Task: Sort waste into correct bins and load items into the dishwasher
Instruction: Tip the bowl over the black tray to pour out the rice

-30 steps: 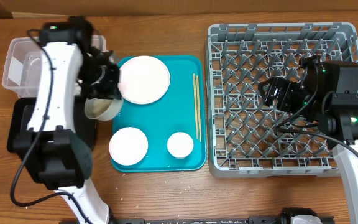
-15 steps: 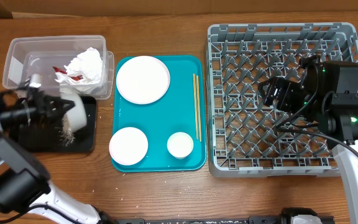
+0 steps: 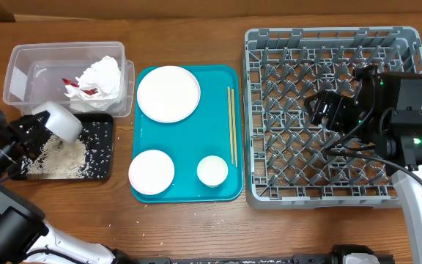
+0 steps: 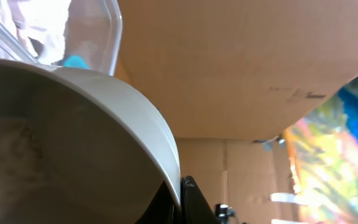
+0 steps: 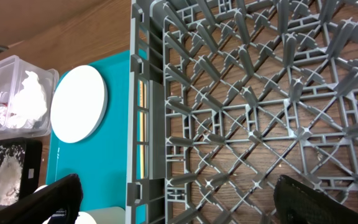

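My left gripper (image 3: 38,126) is shut on the rim of a white bowl (image 3: 63,122), held tilted over the black tray (image 3: 105,147), which holds loose white rice (image 3: 58,155). In the left wrist view the bowl (image 4: 86,137) fills the lower left of the frame, its rim pinched between my fingers (image 4: 180,190). The clear tub (image 3: 20,62) holds the crumpled white napkin (image 3: 101,75) and the red wrapper scrap (image 3: 70,83). My right gripper (image 3: 321,110) hovers open and empty over the grey dish rack (image 3: 401,37). Its fingers (image 5: 185,205) spread wide above the rack's lattice (image 5: 260,106).
The teal tray (image 3: 218,81) holds a large white plate (image 3: 168,93), a smaller white plate (image 3: 151,172), a small white cup (image 3: 212,170) and chopsticks (image 3: 231,125). A few rice grains lie on the wood in front of the tray.
My left arm has swung left from beside the teal tray to the black tray's left end. The bowl tipped and rice now lies spread in the black tray. The right arm has not moved.
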